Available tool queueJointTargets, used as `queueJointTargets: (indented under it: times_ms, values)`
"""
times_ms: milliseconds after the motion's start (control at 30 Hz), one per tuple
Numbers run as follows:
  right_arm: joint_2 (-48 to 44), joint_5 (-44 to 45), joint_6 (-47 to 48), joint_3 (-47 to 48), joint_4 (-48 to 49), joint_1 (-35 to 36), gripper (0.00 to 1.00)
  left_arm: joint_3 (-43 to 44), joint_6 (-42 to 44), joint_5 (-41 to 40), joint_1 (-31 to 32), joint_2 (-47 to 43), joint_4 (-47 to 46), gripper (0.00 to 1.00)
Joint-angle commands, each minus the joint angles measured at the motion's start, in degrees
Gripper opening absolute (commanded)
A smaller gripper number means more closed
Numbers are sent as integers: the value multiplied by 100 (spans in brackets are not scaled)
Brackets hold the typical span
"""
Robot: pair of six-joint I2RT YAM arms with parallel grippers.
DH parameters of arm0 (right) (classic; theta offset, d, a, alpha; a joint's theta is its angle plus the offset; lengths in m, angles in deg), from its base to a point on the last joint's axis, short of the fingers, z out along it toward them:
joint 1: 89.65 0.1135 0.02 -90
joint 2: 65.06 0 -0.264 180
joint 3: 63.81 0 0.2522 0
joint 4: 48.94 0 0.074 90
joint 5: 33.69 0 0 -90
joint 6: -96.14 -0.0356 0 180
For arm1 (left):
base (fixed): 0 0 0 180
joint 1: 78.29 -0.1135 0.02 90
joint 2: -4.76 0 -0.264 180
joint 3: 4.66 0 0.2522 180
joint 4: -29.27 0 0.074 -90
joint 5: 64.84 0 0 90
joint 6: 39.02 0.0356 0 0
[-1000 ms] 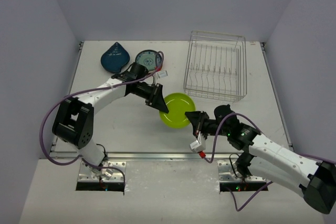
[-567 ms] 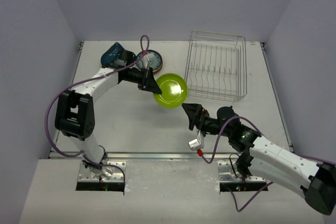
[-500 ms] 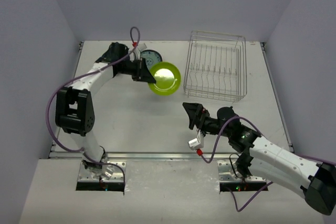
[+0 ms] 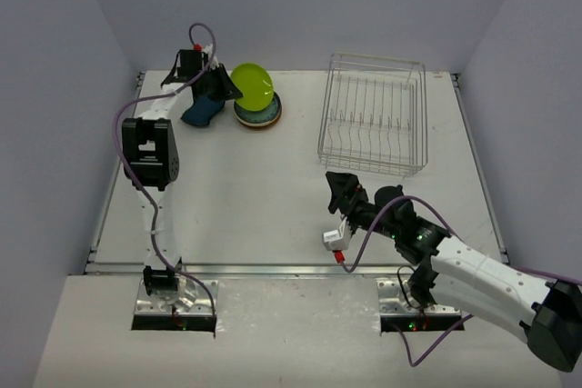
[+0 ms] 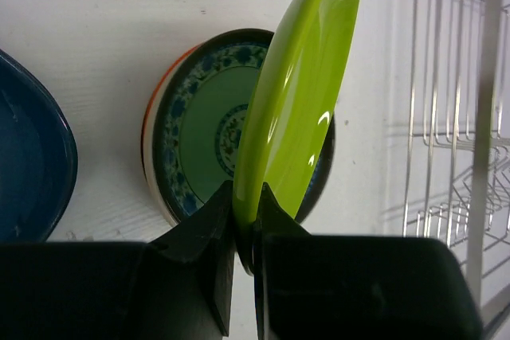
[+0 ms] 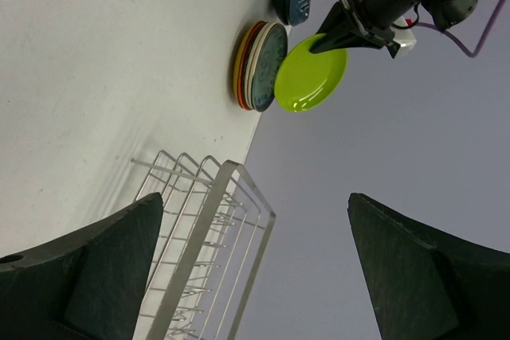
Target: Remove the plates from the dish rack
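A white counter [image 4: 245,197] fills the middle of the overhead view, matte and lightly scuffed. Plain pale grey-lilac walls close it in on three sides: a back wall [image 4: 300,6], a left wall [image 4: 55,115] and a right wall [image 4: 536,88]. A thin metal strip [image 4: 273,270] runs along the counter's near edge. Just beyond it, nearer the camera, lies a lower off-white ledge [image 4: 291,343]. Dark narrow rails [image 4: 118,170] border the counter's left and right sides.

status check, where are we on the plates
Left gripper shut on lime green plate, tilted above plate stack. Right gripper open, empty. Dish rack looks bare. Nothing blocking.
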Motion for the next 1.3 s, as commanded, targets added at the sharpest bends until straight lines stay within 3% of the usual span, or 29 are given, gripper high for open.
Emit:
queueJointTargets:
  times_ms: [0, 133, 200, 333, 400, 467, 600, 700, 833, 967, 1033, 1267]
  values:
    - [-1, 236, -364, 204, 100, -8, 99, 535, -372, 30, 43, 404, -160, 0]
    - [39, 267, -427, 218, 114, -8, 99, 586, -406, 159, 43, 598, -164, 1]
    - [122, 277, -495, 257, 157, -8, 99, 550, -348, 252, 43, 591, -132, 8]
    - [286, 397, -851, 495, 232, -11, 99, 465, -146, 286, 43, 374, 63, 60]
    - [389, 498, -1142, 707, 204, -8, 99, 376, 75, -89, 43, 108, 136, 89]
    - [454, 648, -1380, 875, 183, -8, 99, 297, 260, -428, 43, -180, 234, 100]
    - [511, 1017, -1978, 1174, 238, -8, 99, 211, 696, -1353, 57, -949, 514, 100]
    - [758, 1738, -3205, 1794, -33, -76, 99, -143, 1119, -2104, 111, -1662, 525, 100]
    - [1053, 2330, -4623, 2378, -722, -608, 99, -631, 1583, -2431, 203, -2520, 673, 100]
    - [1251, 1983, -6711, 2945, -2094, -1705, 99, -1579, 2243, -2861, 350, -3573, 841, 100]
    - [1277, 1702, -7233, 2972, -2378, -2236, 99, -2469, 2324, -2766, 368, -4255, 788, 100]
    - [574, 1152, -8549, 2195, -2637, -2955, 99, -4888, 2677, -2612, 386, -6250, 362, 100]
